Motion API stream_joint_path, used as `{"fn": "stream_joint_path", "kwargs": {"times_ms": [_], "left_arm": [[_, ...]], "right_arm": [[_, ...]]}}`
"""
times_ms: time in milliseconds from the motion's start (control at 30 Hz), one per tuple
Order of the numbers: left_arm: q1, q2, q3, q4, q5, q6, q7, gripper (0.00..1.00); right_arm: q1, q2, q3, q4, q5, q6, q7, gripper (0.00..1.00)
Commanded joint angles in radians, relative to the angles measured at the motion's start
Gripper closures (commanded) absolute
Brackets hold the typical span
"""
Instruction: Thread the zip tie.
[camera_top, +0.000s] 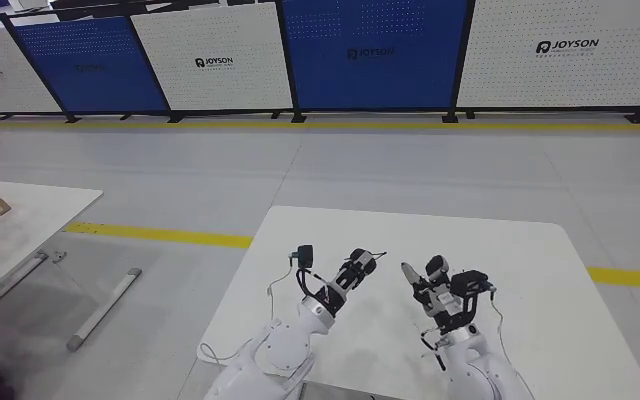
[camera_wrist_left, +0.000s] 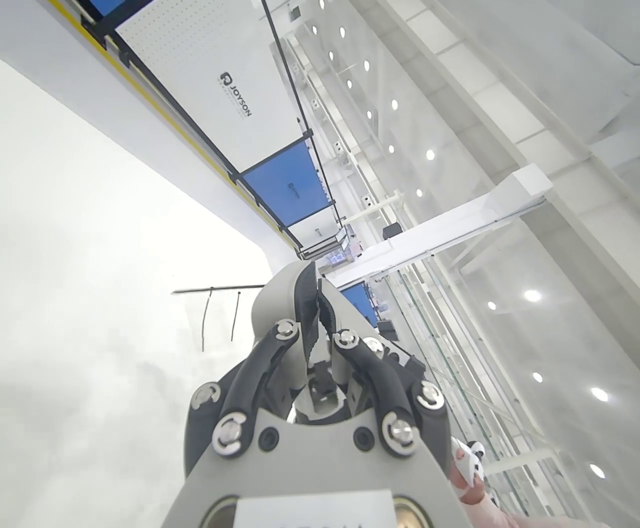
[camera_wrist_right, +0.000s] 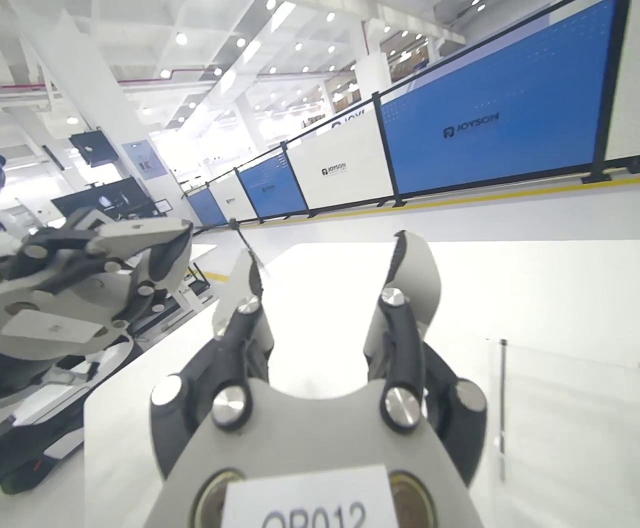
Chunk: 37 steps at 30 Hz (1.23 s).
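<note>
My left fingers (camera_wrist_left: 310, 300) are pinched shut on the black zip tie (camera_wrist_left: 220, 289), held above the desk (camera_top: 520, 250) with its thin strap, light and springy I'd judge, poking toward my right fingers (camera_wrist_right: 410, 265), spread wide and gripping nothing, which should probably pinch it near the tip.

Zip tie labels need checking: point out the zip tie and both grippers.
zip tie (camera_wrist_left: 220, 289), left wrist view, middle of the thin dark strap.
left gripper (camera_wrist_left: 315, 281), left wrist view, between its shut fingertips.
right gripper (camera_wrist_right: 323, 244), right wrist view, gap between its open fingertips.
</note>
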Motion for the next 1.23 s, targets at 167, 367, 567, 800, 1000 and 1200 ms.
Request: {"fn": "stream_joint_path", "kwargs": {"times_ms": [167, 367, 567, 800, 1000, 1200], "left_arm": [[-0.011, -0.006, 0.014, 0.014, -0.014, 0.005, 0.001, 1.0], [-0.011, -0.011, 0.03, 0.012, -0.011, 0.007, 0.009, 1.0], [-0.011, -0.011, 0.03, 0.012, -0.011, 0.007, 0.009, 1.0], [-0.011, -0.011, 0.03, 0.012, -0.011, 0.007, 0.009, 1.0], [-0.011, -0.011, 0.03, 0.012, -0.011, 0.007, 0.009, 1.0], [-0.011, -0.011, 0.03, 0.012, -0.011, 0.007, 0.009, 1.0]], "right_arm": [[-0.123, 0.024, 0.162, -0.096, 0.059, 0.005, -0.056, 0.0], [-0.178, 0.033, 0.244, -0.122, 0.111, 0.001, -0.091, 0.0], [-0.178, 0.033, 0.244, -0.122, 0.111, 0.001, -0.091, 0.0], [-0.178, 0.033, 0.244, -0.122, 0.111, 0.001, -0.091, 0.0], [-0.178, 0.033, 0.244, -0.122, 0.111, 0.001, -0.091, 0.0], [-0.178, 0.033, 0.244, -0.122, 0.111, 0.001, -0.091, 0.0]]}}
